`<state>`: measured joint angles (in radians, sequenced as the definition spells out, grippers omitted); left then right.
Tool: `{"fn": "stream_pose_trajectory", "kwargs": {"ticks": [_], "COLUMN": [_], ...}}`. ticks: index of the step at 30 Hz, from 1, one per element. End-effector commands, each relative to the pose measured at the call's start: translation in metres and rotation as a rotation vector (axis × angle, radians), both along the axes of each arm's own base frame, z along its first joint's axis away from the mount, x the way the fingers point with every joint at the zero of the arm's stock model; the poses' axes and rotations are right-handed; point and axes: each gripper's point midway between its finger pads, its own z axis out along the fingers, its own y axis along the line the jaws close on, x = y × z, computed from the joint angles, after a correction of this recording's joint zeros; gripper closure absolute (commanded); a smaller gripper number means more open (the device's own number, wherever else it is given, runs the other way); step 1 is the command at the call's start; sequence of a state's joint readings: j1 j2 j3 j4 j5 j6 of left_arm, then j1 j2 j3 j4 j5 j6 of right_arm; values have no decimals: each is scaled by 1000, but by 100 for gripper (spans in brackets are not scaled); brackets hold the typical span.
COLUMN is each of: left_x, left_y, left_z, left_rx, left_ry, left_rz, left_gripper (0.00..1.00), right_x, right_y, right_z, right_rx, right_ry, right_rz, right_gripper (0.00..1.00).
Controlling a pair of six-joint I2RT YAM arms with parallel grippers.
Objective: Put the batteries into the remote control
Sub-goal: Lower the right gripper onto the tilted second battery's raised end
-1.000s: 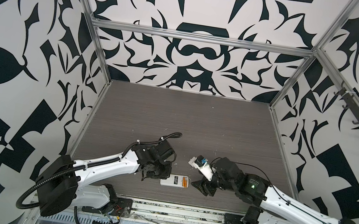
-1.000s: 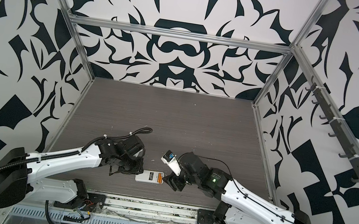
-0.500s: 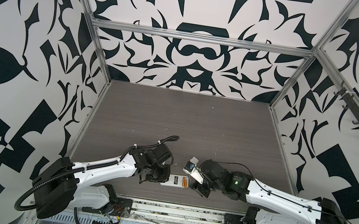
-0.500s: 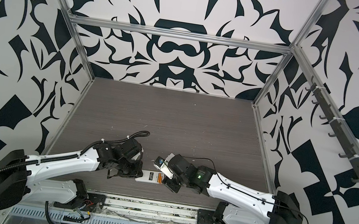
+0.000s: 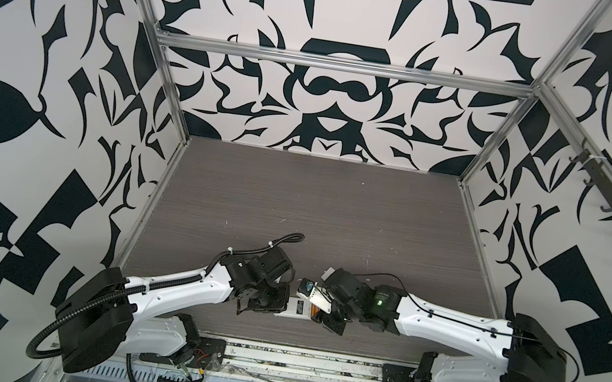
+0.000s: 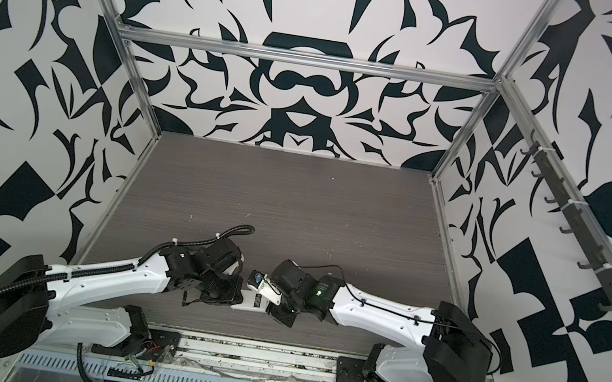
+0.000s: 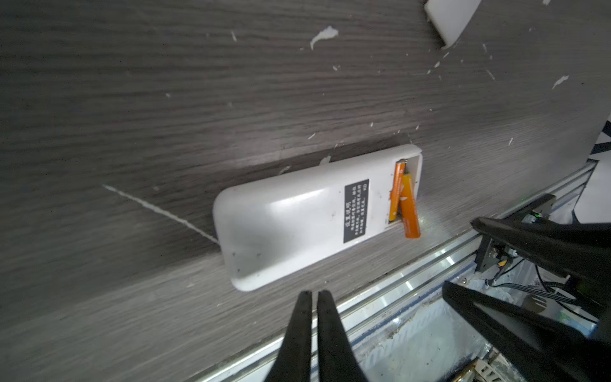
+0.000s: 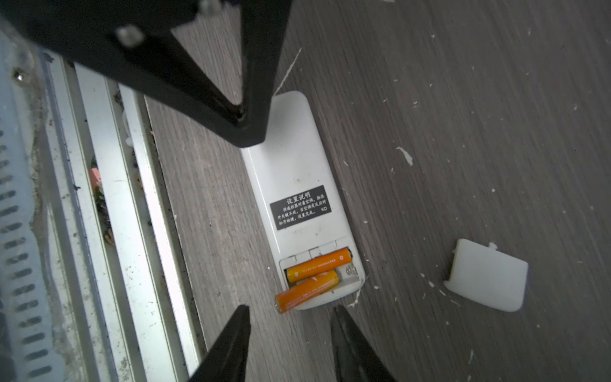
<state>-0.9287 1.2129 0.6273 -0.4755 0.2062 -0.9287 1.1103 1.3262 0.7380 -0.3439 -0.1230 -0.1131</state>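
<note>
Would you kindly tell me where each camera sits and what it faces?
Top views: high at the front, looking down on the table, both arms, remote.
Left wrist: on the left arm, looking past its shut fingers at the remote.
Right wrist: on the right arm, past its parted fingers.
Both wrist views share remote and batteries.

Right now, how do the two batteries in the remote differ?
The inner battery lies flat in the remote's open bay; the outer battery sits askew. The inner one stays within the bay; the outer one's end sticks out past the remote's side. Both are slim, orange, and ungripped.
</note>
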Motion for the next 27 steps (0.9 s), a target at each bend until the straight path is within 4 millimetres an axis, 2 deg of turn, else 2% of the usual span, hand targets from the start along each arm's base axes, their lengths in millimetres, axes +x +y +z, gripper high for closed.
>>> {"fn": "stream_pose_trajectory", "kwargs": {"ticks": [1, 9, 15, 27], "left_x": [-1, -1, -1, -3], "left_y": [3, 4, 5, 9], "left_z": [-2, -3, -3, -12], "left_rx": [1, -1, -7, -34], "left_ry": [11, 16, 19, 50], "left_rz": [14, 18, 20, 43], "left_gripper": [90, 90, 90, 91], "right_x": [4, 2, -3, 0], "right_y": [9, 4, -5, -1], "right_z": [13, 12, 1, -4], "right_rx": [10, -50, -132, -147], "right_ry": [-7, 17, 46, 30], "right_rz": [-4, -21, -3, 14], "right_gripper": [62, 62, 62, 63]}}
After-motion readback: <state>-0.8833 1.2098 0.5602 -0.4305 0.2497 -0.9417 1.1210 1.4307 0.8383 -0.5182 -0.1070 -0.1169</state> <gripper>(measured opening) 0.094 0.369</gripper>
